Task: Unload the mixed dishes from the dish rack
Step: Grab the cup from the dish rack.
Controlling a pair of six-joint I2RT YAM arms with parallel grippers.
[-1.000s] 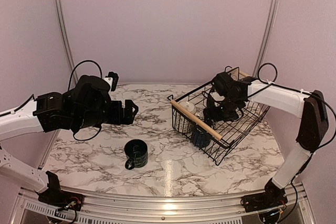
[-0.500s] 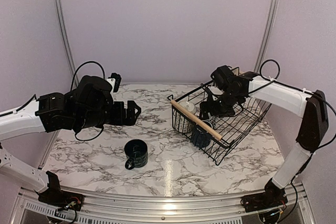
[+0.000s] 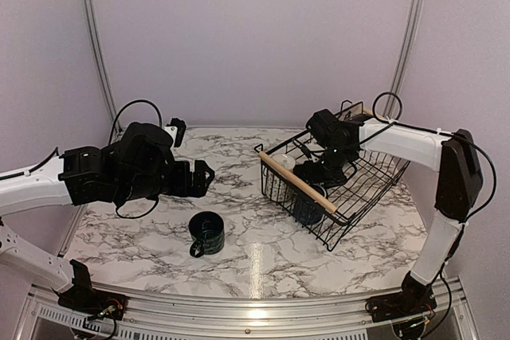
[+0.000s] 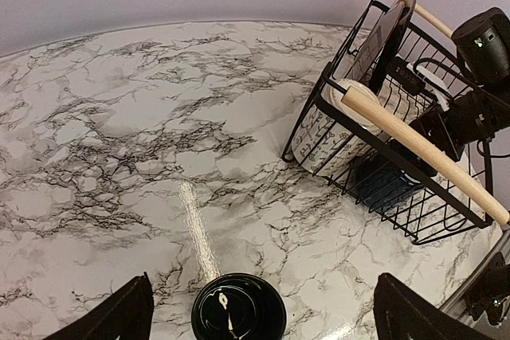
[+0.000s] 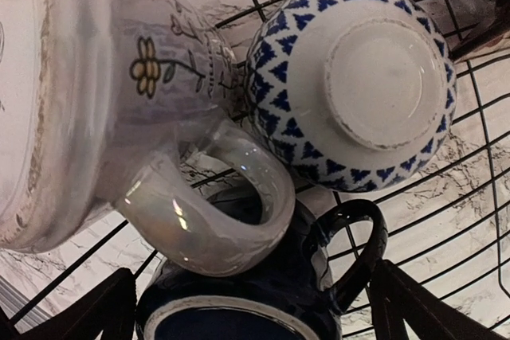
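Observation:
A dark mug [image 3: 207, 232] stands upright on the marble table; in the left wrist view it [image 4: 237, 308] sits between my open, empty left gripper [image 4: 261, 296] fingers, below them. The left gripper [image 3: 202, 175] hovers above and behind that mug. The black wire dish rack [image 3: 351, 197] holds a white flowered mug [image 5: 103, 93] upside down, a second dark mug [image 5: 263, 292], an upside-down bowl with blue triangles [image 5: 351, 77] and a square plate [image 4: 382, 33] standing on edge. My right gripper [image 3: 319, 174] is open inside the rack, just above the dark mug and its handle [image 5: 360, 248].
The rack's near wooden handle [image 3: 296, 182] crosses in front of the mugs, and the far handle [image 4: 434, 20] runs behind the plate. Pale walls and metal posts close the table at the back and sides.
My right gripper has moved left and down inside the rack, closer to the mugs. My left arm has drifted slightly right and lower over the table mug.

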